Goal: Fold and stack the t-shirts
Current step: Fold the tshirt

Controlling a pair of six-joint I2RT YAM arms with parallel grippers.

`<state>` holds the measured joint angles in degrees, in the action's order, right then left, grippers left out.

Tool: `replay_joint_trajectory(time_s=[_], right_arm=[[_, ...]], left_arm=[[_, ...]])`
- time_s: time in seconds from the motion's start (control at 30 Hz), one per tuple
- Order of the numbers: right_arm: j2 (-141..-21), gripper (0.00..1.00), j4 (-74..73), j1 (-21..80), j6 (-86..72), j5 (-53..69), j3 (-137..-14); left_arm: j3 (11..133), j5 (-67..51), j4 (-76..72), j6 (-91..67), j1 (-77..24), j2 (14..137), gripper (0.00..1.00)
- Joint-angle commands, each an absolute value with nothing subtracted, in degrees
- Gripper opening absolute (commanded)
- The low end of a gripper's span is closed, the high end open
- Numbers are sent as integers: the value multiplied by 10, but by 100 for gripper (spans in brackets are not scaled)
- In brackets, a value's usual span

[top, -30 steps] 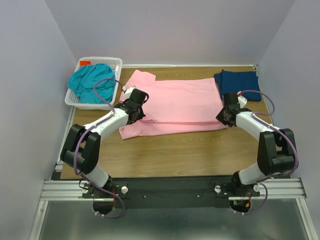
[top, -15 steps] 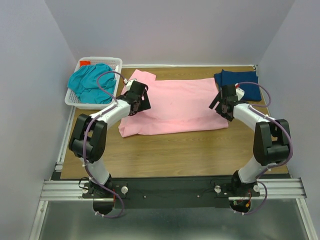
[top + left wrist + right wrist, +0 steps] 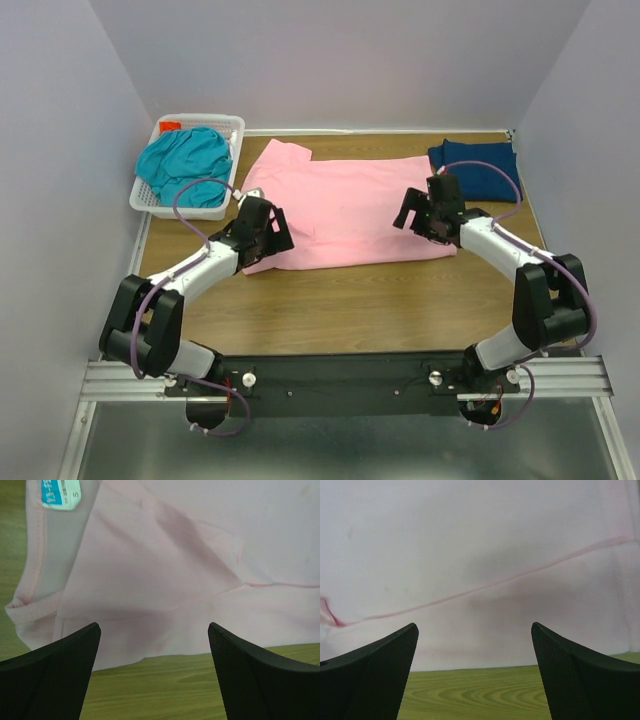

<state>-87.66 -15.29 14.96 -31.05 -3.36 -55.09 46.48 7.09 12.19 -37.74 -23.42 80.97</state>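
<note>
The light pink t-shirt [image 3: 350,205] lies flat across the middle of the table, with its near part folded over. In the left wrist view its collar label [image 3: 61,493] shows at the top left. My left gripper [image 3: 272,232] [image 3: 152,628] hangs open over the pink shirt's near left edge and holds nothing. My right gripper [image 3: 408,212] [image 3: 474,626] is open above the shirt's near right edge, also with nothing in it. The navy t-shirt [image 3: 480,168] lies folded at the back right. The teal t-shirt [image 3: 185,162] is bunched in the basket.
A white lattice basket [image 3: 215,120] stands at the back left corner. Bare wooden tabletop [image 3: 350,305] runs between the pink shirt and the arm bases. Purple walls close in the table on three sides.
Both grippers have gone from shut to open and let go of the pink shirt. The left gripper has drawn back to the shirt's near edge; the right has shifted left over the shirt.
</note>
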Motion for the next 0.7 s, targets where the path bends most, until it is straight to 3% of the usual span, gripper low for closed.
replay_joint_trajectory(time_s=[0.0,0.3,0.67], right_arm=[[-896,100,-151,149,-292,14,-531],[-955,100,-156,149,-303,-61,-527],[-927,100,-174,148,-312,-75,-454]], left_arm=[[429,23,69,-393,-233,812,95],[427,39,123,-399,-215,887,96],[411,77,249,-429,-215,829,96]])
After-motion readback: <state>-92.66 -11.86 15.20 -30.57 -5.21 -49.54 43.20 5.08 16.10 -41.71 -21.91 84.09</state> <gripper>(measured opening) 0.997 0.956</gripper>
